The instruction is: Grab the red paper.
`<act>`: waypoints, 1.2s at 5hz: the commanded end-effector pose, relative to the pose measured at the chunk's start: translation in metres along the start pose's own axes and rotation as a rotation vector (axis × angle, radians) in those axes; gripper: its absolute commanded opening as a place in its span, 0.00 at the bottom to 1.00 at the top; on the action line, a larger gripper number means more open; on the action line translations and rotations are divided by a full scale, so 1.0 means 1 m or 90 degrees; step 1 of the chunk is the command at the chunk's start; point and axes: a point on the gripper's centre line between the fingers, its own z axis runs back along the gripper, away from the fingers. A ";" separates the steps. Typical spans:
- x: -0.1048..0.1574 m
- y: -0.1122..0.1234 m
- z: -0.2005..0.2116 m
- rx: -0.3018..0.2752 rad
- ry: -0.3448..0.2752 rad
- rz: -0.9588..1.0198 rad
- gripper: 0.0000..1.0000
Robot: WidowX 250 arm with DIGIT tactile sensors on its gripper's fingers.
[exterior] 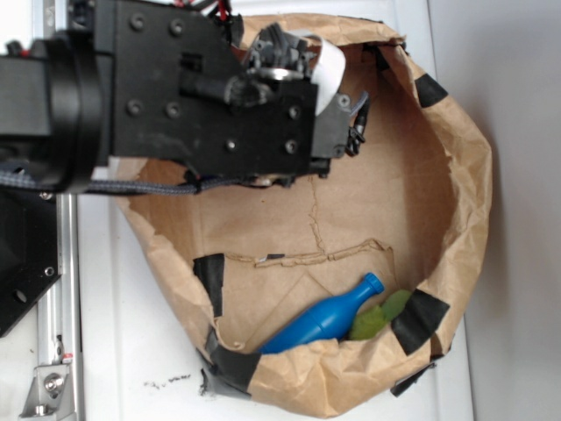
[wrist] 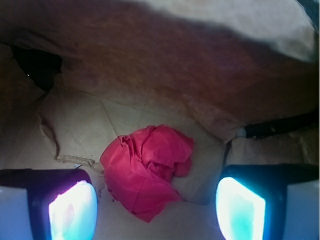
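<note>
Hovering with jaws spread either side of the red paper [wrist: 145, 170] inside the bag [exterior: 456, 175], ready to pinch.

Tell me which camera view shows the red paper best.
The wrist view. There the red paper lies in full sight on the brown bag's floor, crumpled, between and ahead of the open jaws of the gripper. The exterior view shows none of it: the robot arm covers that part of the bag.
</note>
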 end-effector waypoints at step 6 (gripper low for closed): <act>-0.009 0.004 -0.058 -0.035 0.003 0.037 0.00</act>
